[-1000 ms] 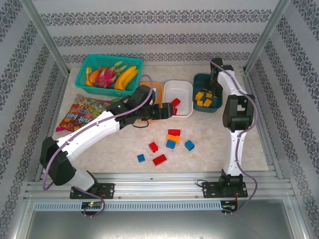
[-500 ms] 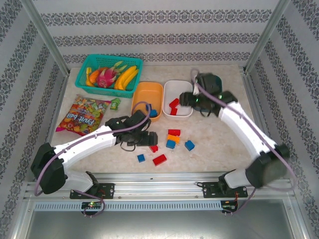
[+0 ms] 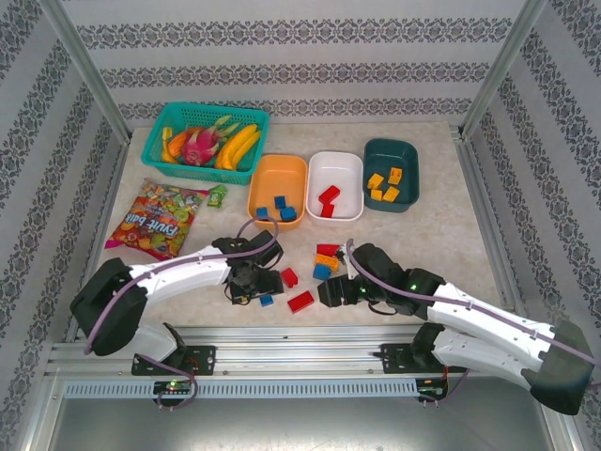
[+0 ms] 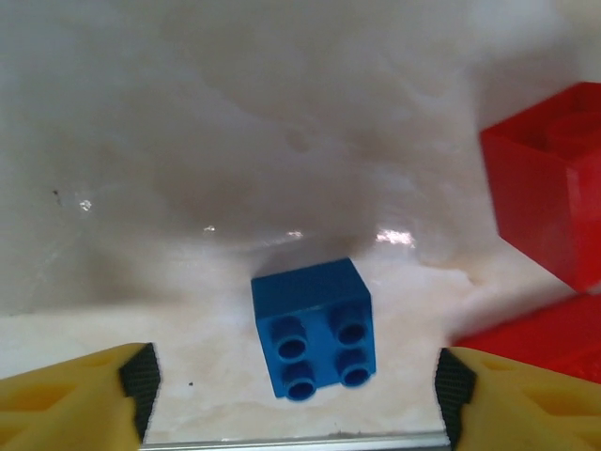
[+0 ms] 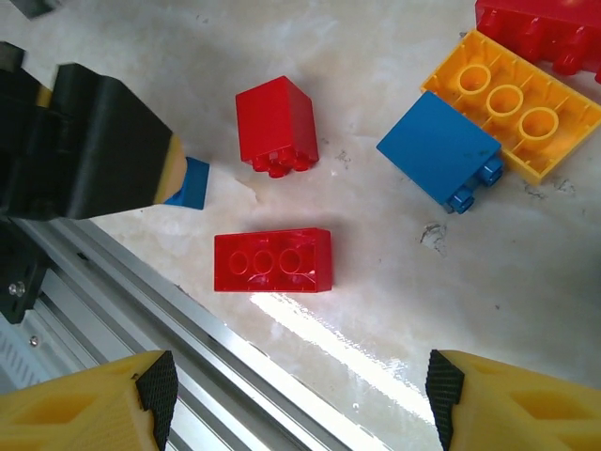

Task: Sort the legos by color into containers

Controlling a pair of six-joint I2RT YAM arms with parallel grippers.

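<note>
— Legos left loose, the small studded plastic bricks: where do they lie?

— Well toward you from the white rounded plastic tray [image 3: 335, 156]. A small blue square brick [image 4: 313, 329] stands studs up, down and to that tray's left. Your left gripper [image 4: 296, 393] straddles it with jaws apart, touching nothing. Your right gripper [image 5: 299, 395] hangs with jaws apart and empty to the right of a long red brick [image 5: 272, 261], straight toward you from the tray.

— What could go wrong?

— The arms themselves, I'd judge. Your two grippers sit just beside each other, and the left one's black body is close to a small red brick [image 5: 275, 125]. If either arm swings across on the lift, you may clip the other. The small blue square brick sits slightly askew to the jaws, so a squeeze may twist it out. It could also skid onto the metal rail [image 5: 207, 366], farther still from the tray.

— Anything else around?

— A larger blue brick [image 5: 437, 150] touches a yellow brick [image 5: 512, 103], with another red brick [image 5: 540, 28] beyond, all between your grippers and the tray. Blue bricks sit in the orange plastic tray [image 3: 278, 162] on its left. Yellow ones sit in the dark teal plastic tray [image 3: 390, 144] on its right, and red ones in the white tray itself. The teal mesh fruit basket [image 3: 205, 115] and the bright snack bag [image 3: 155, 221] lie well off to its left, out of your way.
</note>
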